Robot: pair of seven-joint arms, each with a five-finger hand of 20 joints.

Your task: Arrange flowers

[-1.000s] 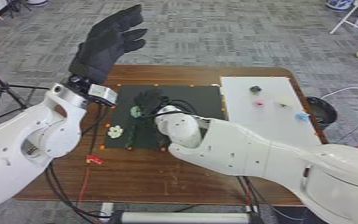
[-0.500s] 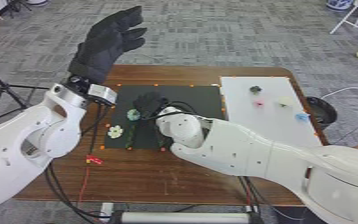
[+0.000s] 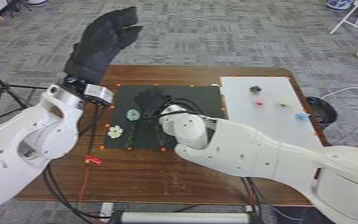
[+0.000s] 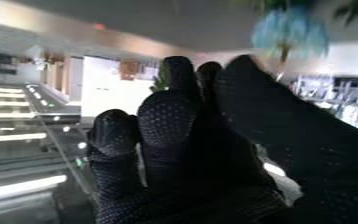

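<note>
Over the black mat (image 3: pixel 189 92), my right hand (image 3: pixel 149 96) is low, with its fingers relaxed. Just to its left lies a teal flower (image 3: pixel 134 115) with a green stem, apart from the hand. A white flower (image 3: pixel 115 131) lies at the mat's left edge. In the right wrist view my right hand (image 4: pixel 171 120) is open, thumb close beside the fingers; a light blue flower (image 4: pixel 291 32) is past the thumb and a bit of green is behind the fingertips. My left hand (image 3: pixel 103 45) is raised beyond the table's far left corner, fingers partly curled.
On the white board (image 3: pixel 278 127) at the right are a dark flower (image 3: pixel 255 89), a pink flower (image 3: pixel 259 102), a pale yellow flower (image 3: pixel 283 105) and a blue flower (image 3: pixel 302 115). A black bin (image 3: pixel 325 111) stands beside the table; a red tag (image 3: pixel 94 160) lies near the left.
My right hand has shifted slightly to the right and off the teal flower, which is more exposed. My left hand has moved a little to the left.
</note>
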